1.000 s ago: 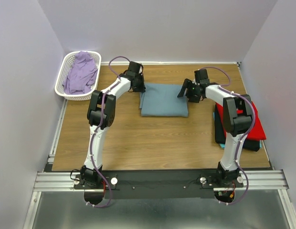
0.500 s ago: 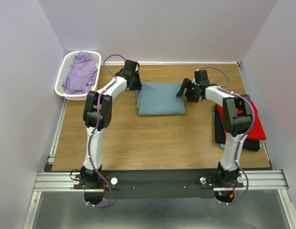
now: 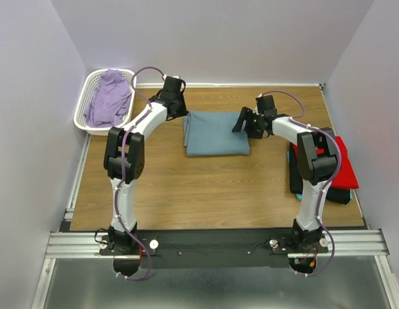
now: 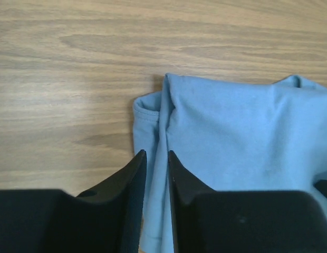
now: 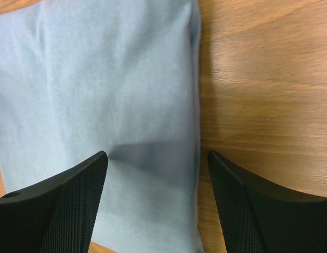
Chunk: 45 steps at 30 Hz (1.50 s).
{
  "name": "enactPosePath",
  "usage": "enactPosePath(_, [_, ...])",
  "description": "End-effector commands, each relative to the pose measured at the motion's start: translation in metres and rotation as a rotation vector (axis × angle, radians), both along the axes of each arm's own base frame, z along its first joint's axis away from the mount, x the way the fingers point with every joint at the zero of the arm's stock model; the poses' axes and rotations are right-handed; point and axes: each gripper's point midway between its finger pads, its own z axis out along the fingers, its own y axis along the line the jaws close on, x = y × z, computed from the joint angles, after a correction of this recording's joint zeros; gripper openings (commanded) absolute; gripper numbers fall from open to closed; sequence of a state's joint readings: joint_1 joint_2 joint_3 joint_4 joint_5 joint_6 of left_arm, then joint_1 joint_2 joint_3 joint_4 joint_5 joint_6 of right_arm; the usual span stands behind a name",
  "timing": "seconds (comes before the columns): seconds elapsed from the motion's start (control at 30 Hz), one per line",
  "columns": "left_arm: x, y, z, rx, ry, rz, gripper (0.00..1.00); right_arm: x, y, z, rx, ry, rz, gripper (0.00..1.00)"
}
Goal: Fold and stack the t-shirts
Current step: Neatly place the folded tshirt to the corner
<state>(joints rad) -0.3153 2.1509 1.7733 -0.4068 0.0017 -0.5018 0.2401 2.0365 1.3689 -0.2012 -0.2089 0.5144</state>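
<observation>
A dusty blue-grey t-shirt (image 3: 215, 134) lies folded in a rectangle on the wooden table (image 3: 186, 187). My left gripper (image 3: 179, 111) is raised above its far left corner. In the left wrist view the jaws (image 4: 157, 153) stand slightly apart, with a ridge of the shirt (image 4: 232, 137) lying loose below them. My right gripper (image 3: 241, 122) hovers over the shirt's right edge, wide open (image 5: 157, 154) and empty, above the cloth (image 5: 100, 79). A red t-shirt (image 3: 346, 166) tops a folded stack at the right, with a turquoise edge (image 3: 301, 195) showing beneath it.
A white lattice basket (image 3: 82, 109) holding a purple garment (image 3: 109, 96) stands at the back left corner. A dark folded garment (image 3: 295, 174) lies in the right stack. Walls close in on the left, back and right.
My left gripper has slid left, dragging the blue-grey shirt a little left, and its jaws have parted from shut. My right gripper has shifted slightly left and stayed open.
</observation>
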Motion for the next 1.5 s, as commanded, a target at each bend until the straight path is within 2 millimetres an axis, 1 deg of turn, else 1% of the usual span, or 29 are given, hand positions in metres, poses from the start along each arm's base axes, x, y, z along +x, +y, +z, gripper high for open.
enactPosePath(0.0, [-0.022, -0.026, 0.031, 0.001, -0.053, -0.055, 0.24, -0.038, 0.006, -0.048, -0.034, 0.162, 0.04, 0.84])
enactPosePath(0.03, [-0.027, -0.035, 0.033, -0.007, -0.052, -0.076, 0.22, -0.039, 0.006, -0.05, -0.037, 0.167, 0.039, 0.84])
enactPosePath(0.07, [-0.037, -0.052, 0.028, -0.011, -0.046, -0.11, 0.17, -0.039, 0.006, -0.051, -0.039, 0.168, 0.035, 0.83])
enactPosePath(0.1, [-0.046, -0.066, 0.025, -0.028, -0.032, -0.151, 0.15, -0.04, 0.008, -0.053, -0.04, 0.173, 0.037, 0.83])
enactPosePath(0.13, [-0.053, -0.076, 0.018, -0.032, -0.019, -0.175, 0.12, -0.041, 0.008, -0.056, -0.042, 0.179, 0.036, 0.83])
enactPosePath(0.17, [-0.064, -0.097, 0.017, -0.046, -0.016, -0.228, 0.08, -0.042, 0.009, -0.057, -0.043, 0.183, 0.034, 0.83])
enactPosePath(0.2, [-0.07, -0.107, 0.008, -0.047, 0.002, -0.255, 0.06, -0.043, 0.01, -0.058, -0.046, 0.186, 0.036, 0.83])
enactPosePath(0.23, [-0.074, -0.117, 0.006, -0.053, 0.005, -0.277, 0.05, -0.044, 0.011, -0.061, -0.05, 0.191, 0.039, 0.83])
enactPosePath(0.27, [-0.084, -0.133, -0.003, -0.057, 0.023, -0.313, 0.03, -0.044, 0.011, -0.062, -0.051, 0.193, 0.035, 0.83])
enactPosePath(0.33, [-0.093, -0.147, -0.009, -0.063, 0.036, -0.344, 0.0, -0.046, 0.012, -0.064, -0.055, 0.198, 0.032, 0.83])
enactPosePath(0.4, [-0.104, -0.16, -0.019, -0.072, 0.057, -0.37, 0.0, -0.049, 0.01, -0.065, -0.06, 0.203, 0.029, 0.83])
enactPosePath(0.43, [-0.107, -0.163, -0.022, -0.072, 0.061, -0.378, 0.0, -0.05, 0.009, -0.066, -0.064, 0.203, 0.026, 0.83])
enactPosePath(0.5, [-0.111, -0.168, -0.031, -0.067, 0.072, -0.386, 0.0, -0.05, 0.008, -0.064, -0.067, 0.201, 0.022, 0.83])
enactPosePath(0.53, [-0.113, -0.169, -0.04, -0.059, 0.087, -0.389, 0.0, -0.051, 0.007, -0.064, -0.069, 0.201, 0.019, 0.83])
enactPosePath(0.57, [-0.115, -0.171, -0.044, -0.059, 0.096, -0.393, 0.0, -0.054, 0.005, -0.066, -0.074, 0.209, 0.006, 0.83])
enactPosePath(0.67, [-0.117, -0.169, -0.059, -0.039, 0.119, -0.384, 0.0, -0.058, 0.005, -0.063, -0.063, 0.215, -0.006, 0.87])
enactPosePath(0.8, [-0.118, -0.165, -0.067, -0.019, 0.129, -0.373, 0.0, -0.064, 0.002, -0.058, -0.06, 0.218, -0.029, 0.9])
enactPosePath(0.83, [-0.117, -0.164, -0.068, -0.019, 0.13, -0.371, 0.0, -0.064, 0.002, -0.055, -0.055, 0.213, -0.03, 0.9])
enactPosePath(1.0, [-0.119, -0.165, -0.069, -0.019, 0.132, -0.373, 0.0, -0.072, -0.001, -0.053, -0.052, 0.221, -0.05, 0.9])
enactPosePath(1.13, [-0.118, -0.165, -0.068, -0.02, 0.13, -0.376, 0.0, -0.085, -0.007, -0.06, -0.069, 0.249, -0.076, 0.89])
enactPosePath(1.23, [-0.119, -0.165, -0.069, -0.023, 0.134, -0.377, 0.0, -0.09, -0.01, -0.067, -0.077, 0.264, -0.089, 0.88])
enactPosePath(1.3, [-0.12, -0.165, -0.07, -0.028, 0.135, -0.378, 0.0, -0.089, -0.005, -0.07, -0.057, 0.274, -0.082, 0.85])
enactPosePath(1.33, [-0.12, -0.166, -0.072, -0.026, 0.138, -0.379, 0.0, -0.09, -0.002, -0.072, -0.055, 0.279, -0.075, 0.85])
enactPosePath(1.37, [-0.12, -0.166, -0.071, -0.029, 0.136, -0.379, 0.0, -0.086, 0.005, -0.069, -0.057, 0.263, -0.063, 0.84])
enactPosePath(1.4, [-0.12, -0.167, -0.072, -0.031, 0.137, -0.379, 0.0, -0.084, 0.009, -0.073, -0.06, 0.267, -0.059, 0.84])
enactPosePath(1.47, [-0.121, -0.167, -0.071, -0.034, 0.139, -0.382, 0.0, -0.081, 0.016, -0.073, -0.064, 0.261, -0.06, 0.82])
